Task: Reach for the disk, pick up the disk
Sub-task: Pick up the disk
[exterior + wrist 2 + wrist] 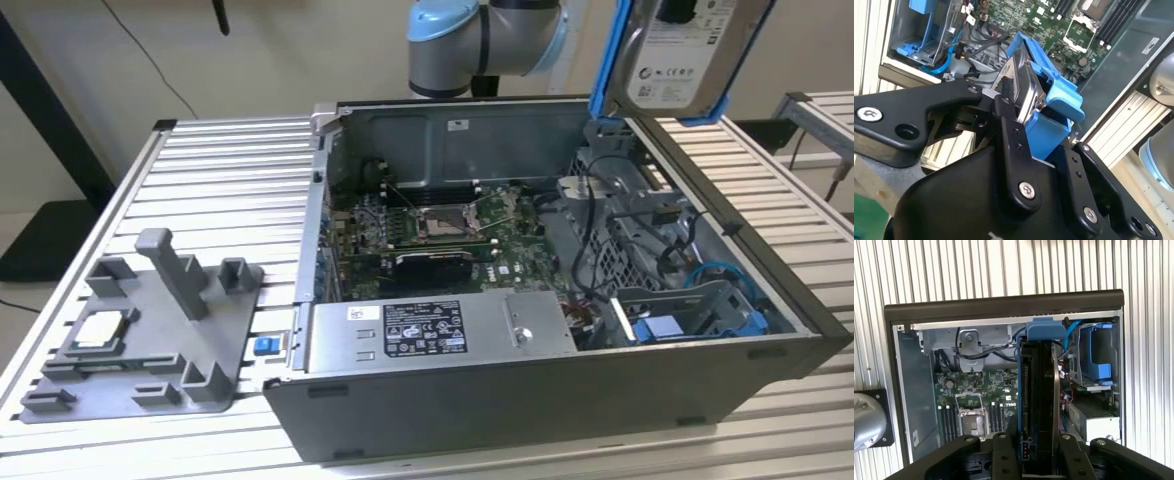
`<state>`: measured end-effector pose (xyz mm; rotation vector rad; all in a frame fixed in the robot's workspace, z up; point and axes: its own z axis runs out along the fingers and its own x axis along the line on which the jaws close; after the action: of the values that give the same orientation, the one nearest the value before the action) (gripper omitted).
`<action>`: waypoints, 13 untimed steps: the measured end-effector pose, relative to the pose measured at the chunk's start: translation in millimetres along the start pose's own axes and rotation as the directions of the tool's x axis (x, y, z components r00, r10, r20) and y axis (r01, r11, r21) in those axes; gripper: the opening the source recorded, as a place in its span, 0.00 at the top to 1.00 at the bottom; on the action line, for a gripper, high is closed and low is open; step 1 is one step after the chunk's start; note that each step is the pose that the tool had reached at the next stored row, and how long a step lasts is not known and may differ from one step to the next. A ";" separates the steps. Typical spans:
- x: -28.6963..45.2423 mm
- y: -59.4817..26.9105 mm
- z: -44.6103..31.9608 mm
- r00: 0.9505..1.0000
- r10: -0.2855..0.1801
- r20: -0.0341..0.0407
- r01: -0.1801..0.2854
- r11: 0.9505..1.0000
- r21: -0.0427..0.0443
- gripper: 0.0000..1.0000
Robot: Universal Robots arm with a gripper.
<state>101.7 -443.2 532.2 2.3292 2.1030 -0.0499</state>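
The disk, a silver drive with a white label in a bright blue bracket, hangs in the air above the back right corner of the open computer case. In both wrist views my gripper is shut on the disk, with a black finger pressed against each side of the bracket. The disk stands edge-on over the case's interior.
Inside the case lie the green motherboard, a long grey box with a sticker, and a blue drive bay with cables. A grey fixture holding a small silver chip sits on the slatted table at the exterior view's left.
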 end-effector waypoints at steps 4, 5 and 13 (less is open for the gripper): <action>-6.0 0.6 0.6 1.000 0.002 0.000 -0.002 1.000 0.000 1.00; -7.4 0.8 0.7 1.000 0.002 0.000 -0.002 1.000 0.000 1.00; -19.5 2.0 2.0 1.000 0.005 0.000 -0.005 1.000 0.000 1.00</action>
<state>101.7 -462.9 530.6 2.3345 2.0973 -0.0498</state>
